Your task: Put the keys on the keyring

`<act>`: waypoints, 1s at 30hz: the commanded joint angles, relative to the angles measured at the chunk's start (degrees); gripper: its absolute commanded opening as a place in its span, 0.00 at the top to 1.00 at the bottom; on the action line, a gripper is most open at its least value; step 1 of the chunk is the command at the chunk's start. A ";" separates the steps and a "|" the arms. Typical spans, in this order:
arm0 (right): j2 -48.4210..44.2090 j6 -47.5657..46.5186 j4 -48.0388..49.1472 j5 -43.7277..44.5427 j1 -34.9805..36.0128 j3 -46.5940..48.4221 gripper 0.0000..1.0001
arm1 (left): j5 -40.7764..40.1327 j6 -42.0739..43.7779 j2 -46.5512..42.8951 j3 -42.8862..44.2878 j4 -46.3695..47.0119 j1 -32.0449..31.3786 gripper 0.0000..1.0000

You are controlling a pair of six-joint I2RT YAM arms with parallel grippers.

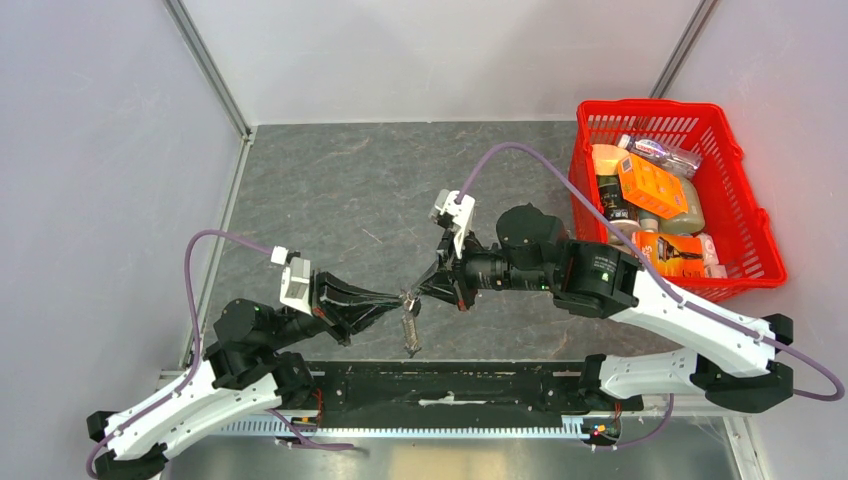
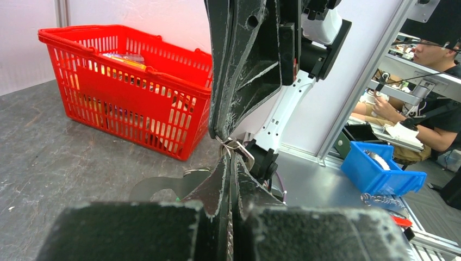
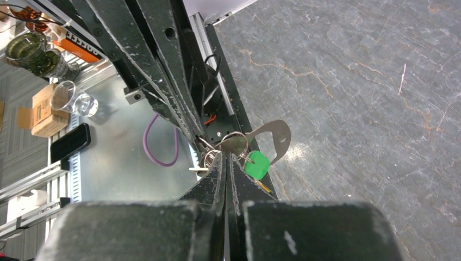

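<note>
Both arms meet high over the dark grey stone-look counter (image 1: 330,190), near its front edge. The black two-finger left pincer (image 1: 392,300) and the black two-finger right pincer (image 1: 420,288) point tip to tip, almost touching. The silver metal keyring (image 3: 235,142), a cluster of thin wire rings with a short chain, sits right at that meeting point, lifted off the counter. The left pincer is clenched, jaws pressed flat together, nipping the keyring at its tips; the left wrist view shows a wire ring poking out just above them. The right pincer is also clenched on the keyring, fingers closed with no gap, and a ring comes out right at its fingertips in the right wrist view. The small bright green plastic key head hangs just beside the right pincer's tips, touching the rings. A flat silver curved metal piece (image 3: 278,137) sticks out past the key head over the counter; I cannot tell how it joins the rings. In the top view a slim metal bit (image 1: 411,338) dangles below the pinch point towards the arm bases. At least one key, the green-headed one, is in the cluster. A red plastic mesh basket (image 1: 757,232) full of packaged goods stands at the counter's far right, well apart from the pincers.
</note>
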 commanded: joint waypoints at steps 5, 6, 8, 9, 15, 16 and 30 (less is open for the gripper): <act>-1.63 -0.77 0.81 4.05 0.77 -2.49 1.00 | -0.83 0.12 -0.87 1.77 3.77 0.15 0.98; -1.72 -0.81 0.80 4.27 0.79 -2.61 1.00 | -0.83 0.19 -0.91 1.78 3.80 0.17 0.98; -1.79 -0.79 0.80 4.33 0.87 -2.68 1.00 | -0.92 0.15 -0.92 1.79 3.75 0.22 0.98; -1.79 -0.87 0.80 4.37 0.81 -2.67 1.00 | -0.92 0.13 -0.86 1.83 3.75 0.16 0.98; -2.39 -1.07 0.80 5.88 0.96 -2.50 1.00 | -0.83 0.27 -0.55 1.86 3.66 0.18 0.98; -2.58 -1.13 0.80 6.47 0.94 -2.58 1.00 | -0.83 0.24 -0.54 1.84 3.53 0.17 0.98; -3.15 -0.79 0.75 22.32 0.70 -14.22 1.00 | -0.95 -0.50 -1.58 2.60 0.61 0.21 0.98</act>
